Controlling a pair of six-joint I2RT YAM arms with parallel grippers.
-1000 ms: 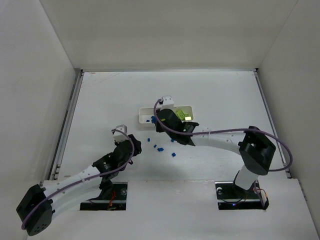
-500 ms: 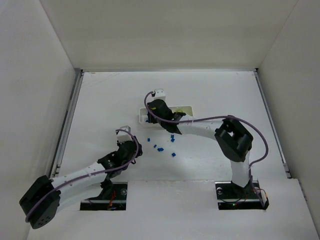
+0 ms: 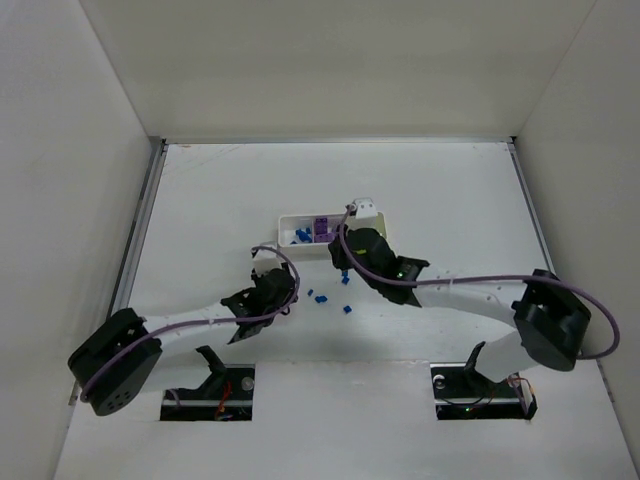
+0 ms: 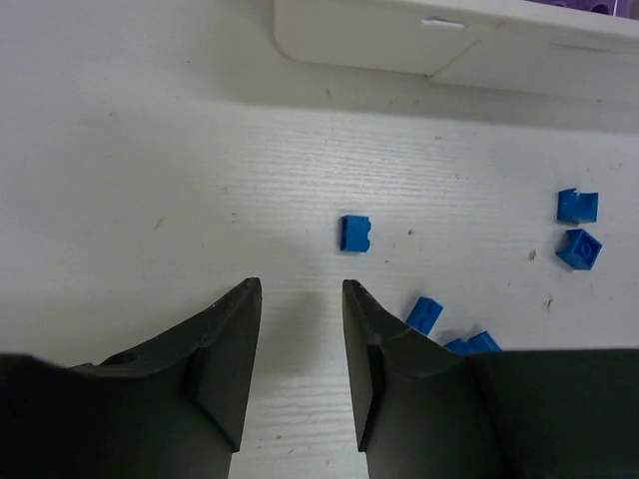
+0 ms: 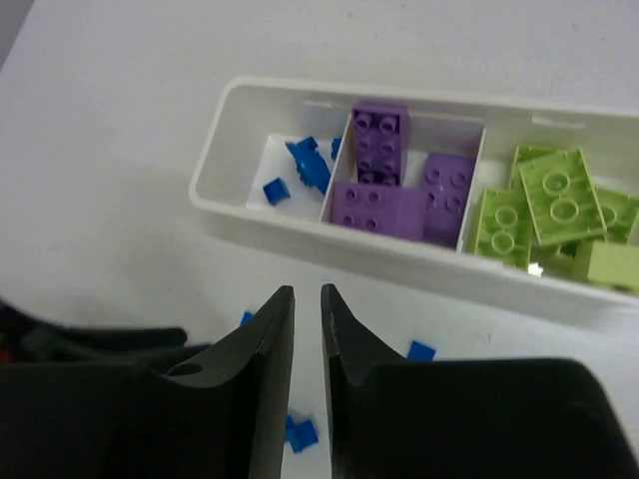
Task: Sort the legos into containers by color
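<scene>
- Left gripper (image 4: 297, 299) has advanced; jaws part-open, empty, blue brick (image 4: 355, 234) just ahead at 12 o'clock.
- Right gripper (image 5: 307, 309) swung back off the tray (image 5: 300, 225), nearly closed, empty: I judge a blue delivered, several remaining.

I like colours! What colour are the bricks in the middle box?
Purple bricks, clearest in the right wrist view.

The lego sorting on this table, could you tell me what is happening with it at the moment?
Two robot arms are sorting bricks by colour into a white tray. Purple blocks fill its middle compartment, green plates the right one, and a few blue pieces the left. More loose blue pieces lie on the table. The left gripper hovers open before one; the right gripper is nearly closed and empty.
</scene>
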